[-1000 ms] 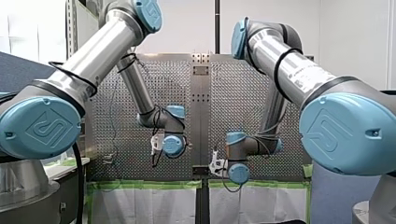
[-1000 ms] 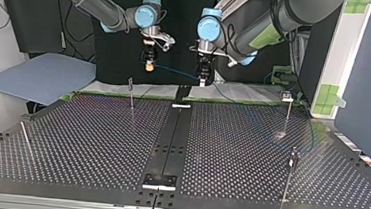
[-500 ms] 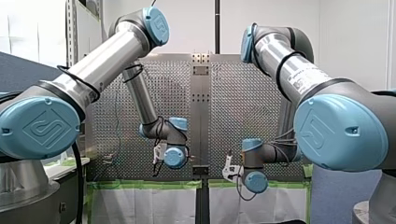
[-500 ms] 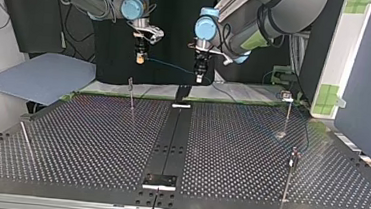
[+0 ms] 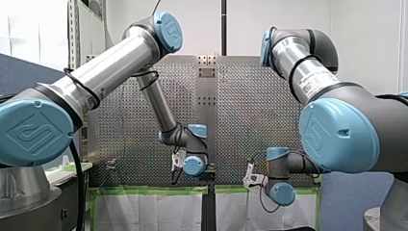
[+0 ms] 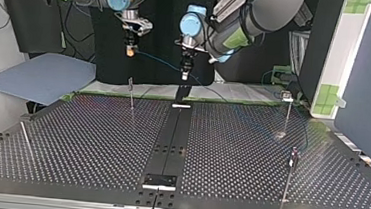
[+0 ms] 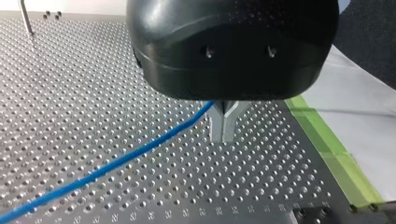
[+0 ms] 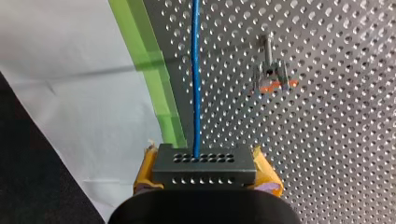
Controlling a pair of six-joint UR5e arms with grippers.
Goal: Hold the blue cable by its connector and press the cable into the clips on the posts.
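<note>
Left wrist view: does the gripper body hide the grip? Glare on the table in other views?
Left wrist view: the black body of my left gripper blocks much, but its fingertips show, shut on the blue cable. Top view: hole rims glint across the table, nothing washed out. Right wrist view: even light; connector shows between yellow pads.

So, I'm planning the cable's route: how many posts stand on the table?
4 in the top view: the back-left post, the back-right post, the nearer right post, and a leaning post by the left edge. Others may be hidden.
</note>
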